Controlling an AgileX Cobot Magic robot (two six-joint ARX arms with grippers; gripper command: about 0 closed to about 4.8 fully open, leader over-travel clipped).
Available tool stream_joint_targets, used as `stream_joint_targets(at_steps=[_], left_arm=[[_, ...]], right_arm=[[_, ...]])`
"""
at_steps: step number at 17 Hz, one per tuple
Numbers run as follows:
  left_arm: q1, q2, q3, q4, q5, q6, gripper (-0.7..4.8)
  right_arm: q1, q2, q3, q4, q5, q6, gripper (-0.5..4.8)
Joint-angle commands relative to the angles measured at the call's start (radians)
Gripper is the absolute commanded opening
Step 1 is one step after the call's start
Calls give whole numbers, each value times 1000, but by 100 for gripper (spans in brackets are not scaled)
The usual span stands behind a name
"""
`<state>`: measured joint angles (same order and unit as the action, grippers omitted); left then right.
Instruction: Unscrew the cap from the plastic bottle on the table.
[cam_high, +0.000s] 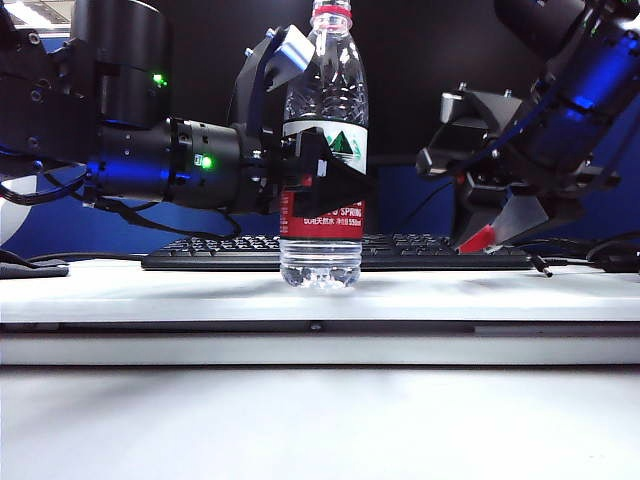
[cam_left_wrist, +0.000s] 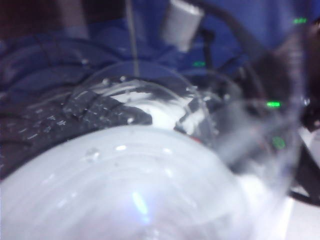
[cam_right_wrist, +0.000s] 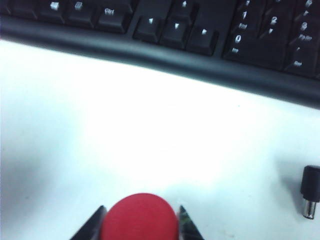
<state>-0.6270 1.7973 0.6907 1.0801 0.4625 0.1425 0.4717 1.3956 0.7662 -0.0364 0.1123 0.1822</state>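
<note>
While the plastic bottle (cam_high: 322, 160) stands upright on the white surface (cam_high: 150, 290), just in front of a black keyboard (cam_high: 220, 252), the left end effector (cam_high: 325, 175) is clenched around its labelled middle. 1 dark finger (cam_high: 335, 172) lies across the white and red label, the arm reaching in level from the left side of the exterior view.

Bottle neck: the red ring shows at the very top of the exterior frame; the mouth itself is cut off there, so whether anything still sits on it cannot be told.

Left wrist view: filled by the clear curved bottle wall (cam_left_wrist: 130, 190), blurred and very close, with keyboard keys (cam_left_wrist: 55, 125) seen through it. End effector fingers not made out here.

Right end effector (cam_high: 490, 235): hangs off to the right of the bottle, well apart from it, tilted down over the surface near the keyboard's right end. In the right wrist view the cap (cam_right_wrist: 140, 217) sits between its 2 fingertips (cam_right_wrist: 92, 225), red and round, pinched on both sides. A red patch shows at the same tip in the exterior view (cam_high: 478, 240).

Also in the right wrist view: the keyboard's arrow keys and number pad (cam_right_wrist: 175, 30), and a small black plug (cam_right_wrist: 310, 197) lying on the surface beside it.
</note>
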Motion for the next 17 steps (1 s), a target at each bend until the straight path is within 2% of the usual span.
stream_joint_targets(at_steps=[1,9,14,17], left_arm=[[-1,-7,9,37,-26,7,269],[-1,-6,24,35,-45,7,269],[-1,25,28,36,-62,7,269],[-3,89,43,38,-56,-29,269]], right_arm=[[0,-6,5,27,2,2,233],[0,-67,6,48,-5,24,235],[0,-298,11,55,57,21,234],[0,-459,11,56,72,-33,234]])
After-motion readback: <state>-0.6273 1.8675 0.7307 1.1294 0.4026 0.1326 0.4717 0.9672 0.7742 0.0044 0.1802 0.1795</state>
